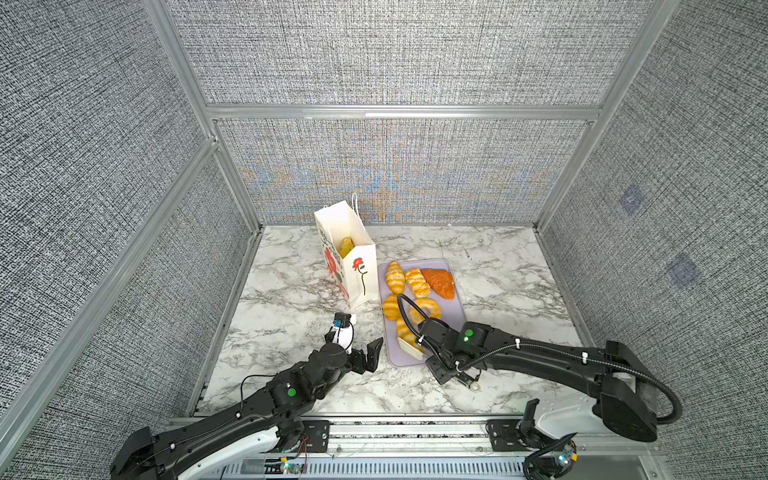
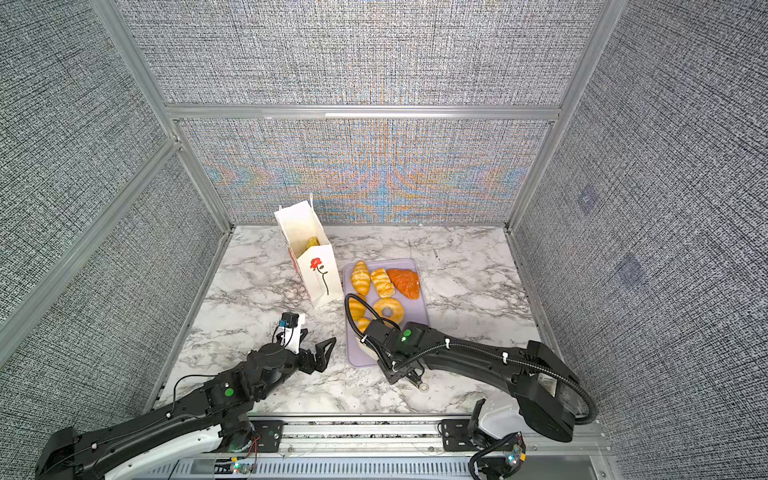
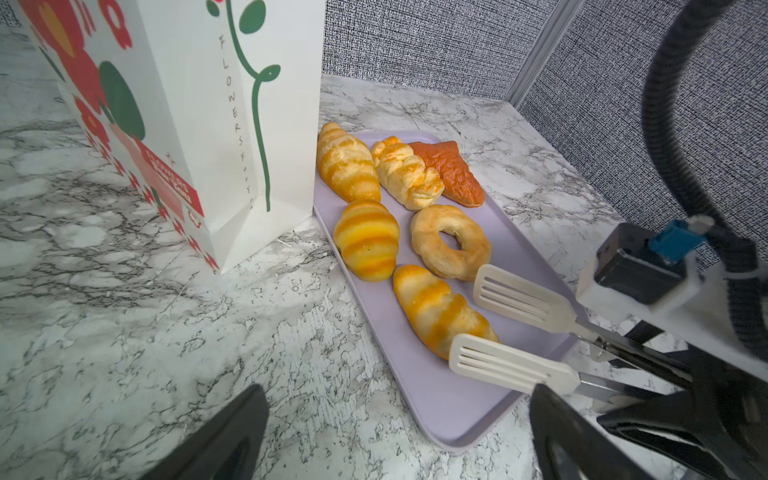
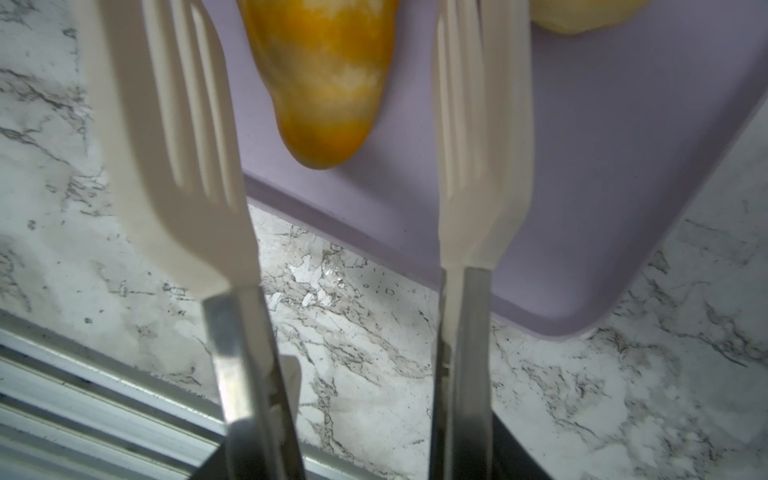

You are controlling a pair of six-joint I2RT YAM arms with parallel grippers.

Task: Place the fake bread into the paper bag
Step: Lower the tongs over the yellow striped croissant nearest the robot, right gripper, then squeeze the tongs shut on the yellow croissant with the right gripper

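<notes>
Presently, my left gripper (image 2: 316, 341) hangs above the marble table (image 1: 291, 291), just left of the lavender tray (image 3: 449, 399). Its jaws stand wide apart and hold nothing.

My right gripper (image 1: 442, 368) is clamped on the metal handles of the tongs (image 3: 511, 363), over the tray's near end. The tongs' two white slotted blades are spread, one to each side of the near croissant (image 3: 436, 311). The right wrist view shows a gap between that piece and either blade, so no contact is noted.

Of the fake bread, six pieces lie on the tray:
- the near croissant;
- behind it, side by side, a ring doughnut (image 3: 451, 241) and a round striped bun (image 3: 365, 239);
- in the far row, a long croissant (image 3: 347, 164), a pale twisted roll (image 3: 407, 172) and a dark orange-brown triangular pastry (image 3: 455, 172), packed close together.

One further yellow piece (image 1: 346, 246) sits inside the paper bag (image 1: 360, 286), seen through its open mouth in both top views. The bag stands upright on the table, just beside the tray's far left corner. Whether bag and tray touch I cannot tell.
</notes>
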